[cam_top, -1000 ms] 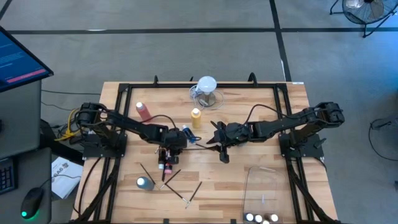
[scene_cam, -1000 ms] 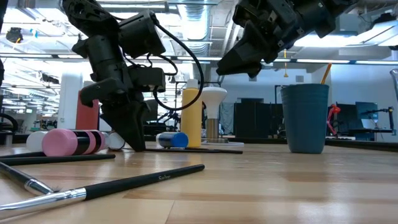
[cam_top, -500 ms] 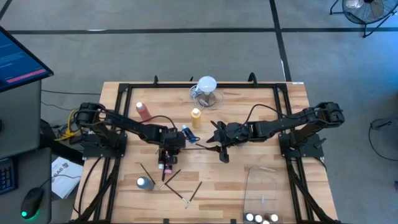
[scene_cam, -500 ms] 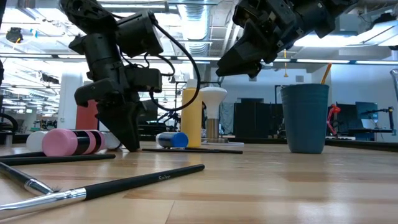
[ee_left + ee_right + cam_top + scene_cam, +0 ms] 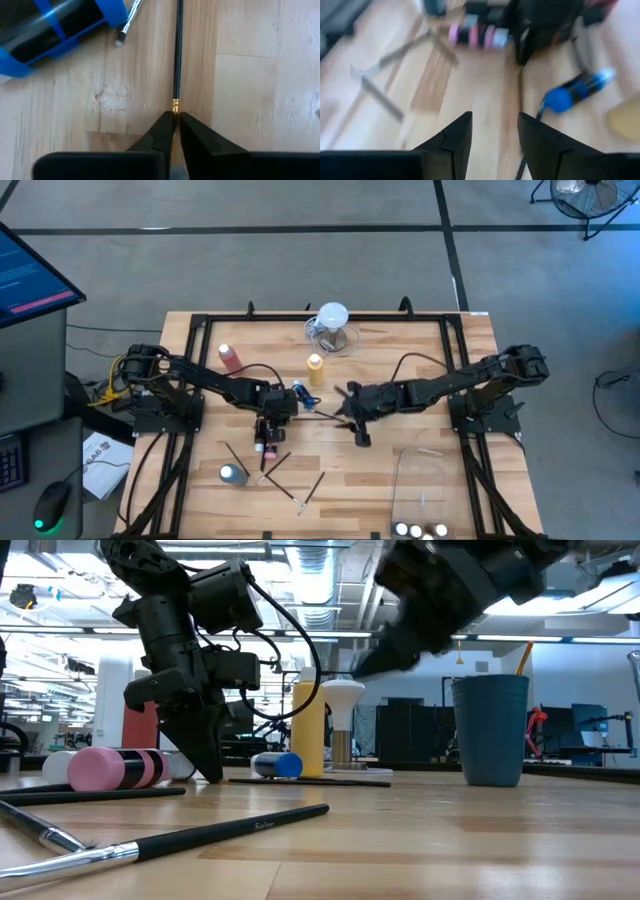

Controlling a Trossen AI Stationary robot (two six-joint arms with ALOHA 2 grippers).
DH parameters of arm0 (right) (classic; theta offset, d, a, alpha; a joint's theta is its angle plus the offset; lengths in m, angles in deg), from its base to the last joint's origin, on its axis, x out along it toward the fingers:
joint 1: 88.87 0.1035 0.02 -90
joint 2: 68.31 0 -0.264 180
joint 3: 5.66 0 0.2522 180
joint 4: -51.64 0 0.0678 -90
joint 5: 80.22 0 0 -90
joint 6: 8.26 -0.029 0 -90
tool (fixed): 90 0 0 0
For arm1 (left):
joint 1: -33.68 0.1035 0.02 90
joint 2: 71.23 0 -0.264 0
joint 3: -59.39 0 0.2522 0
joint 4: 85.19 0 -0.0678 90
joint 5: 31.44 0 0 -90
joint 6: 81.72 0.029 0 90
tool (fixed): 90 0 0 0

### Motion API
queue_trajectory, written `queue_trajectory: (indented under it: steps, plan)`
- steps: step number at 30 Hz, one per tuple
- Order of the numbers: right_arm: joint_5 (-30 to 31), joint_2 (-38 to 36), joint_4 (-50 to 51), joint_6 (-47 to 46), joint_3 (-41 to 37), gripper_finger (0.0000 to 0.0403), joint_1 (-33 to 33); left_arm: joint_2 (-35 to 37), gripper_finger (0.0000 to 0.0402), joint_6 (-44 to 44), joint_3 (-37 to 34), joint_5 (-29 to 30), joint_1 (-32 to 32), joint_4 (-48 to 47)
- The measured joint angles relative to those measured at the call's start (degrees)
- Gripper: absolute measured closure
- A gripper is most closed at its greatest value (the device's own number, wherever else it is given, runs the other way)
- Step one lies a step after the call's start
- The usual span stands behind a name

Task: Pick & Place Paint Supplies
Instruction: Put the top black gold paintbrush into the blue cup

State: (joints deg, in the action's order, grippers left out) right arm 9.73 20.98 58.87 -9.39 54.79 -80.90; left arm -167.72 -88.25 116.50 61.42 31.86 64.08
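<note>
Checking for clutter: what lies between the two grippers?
High view: two thin dark paintbrushes and the blue bottle on the wood, one brush running from the left gripper toward the right gripper.

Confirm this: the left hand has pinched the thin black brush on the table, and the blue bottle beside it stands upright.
Not quite. The left hand does pinch the brush, but the blue bottle lies on its side on the table. The left wrist view shows this; the low view agrees.

overhead, table-level, two wrist views; shared table (image 5: pixel 420 450).
</note>
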Motion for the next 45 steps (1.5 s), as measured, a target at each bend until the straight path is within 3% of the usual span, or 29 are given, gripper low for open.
queue_trajectory:
  steps: [8,17,35,45]
  plan:
    - [0.0,11.4,1.3,0.8,8.6,0.0228,0.1,0.0,0.0397,-0.1,0.0,0.1,-0.1,0.0]
    - [0.0,18.9,20.3,1.5,21.1,0.0215,-0.7,0.0,0.04,0.1,-0.2,1.1,-1.9,0.6]
    - [-1.3,18.8,21.3,1.1,21.3,0.0248,-1.5,8.1,0.0401,-0.2,-0.5,-0.3,-3.9,2.0]
    - [-0.8,18.9,21.3,1.1,21.3,0.0249,-1.8,8.2,0.0401,-1.1,-0.3,-1.2,-4.6,2.4]
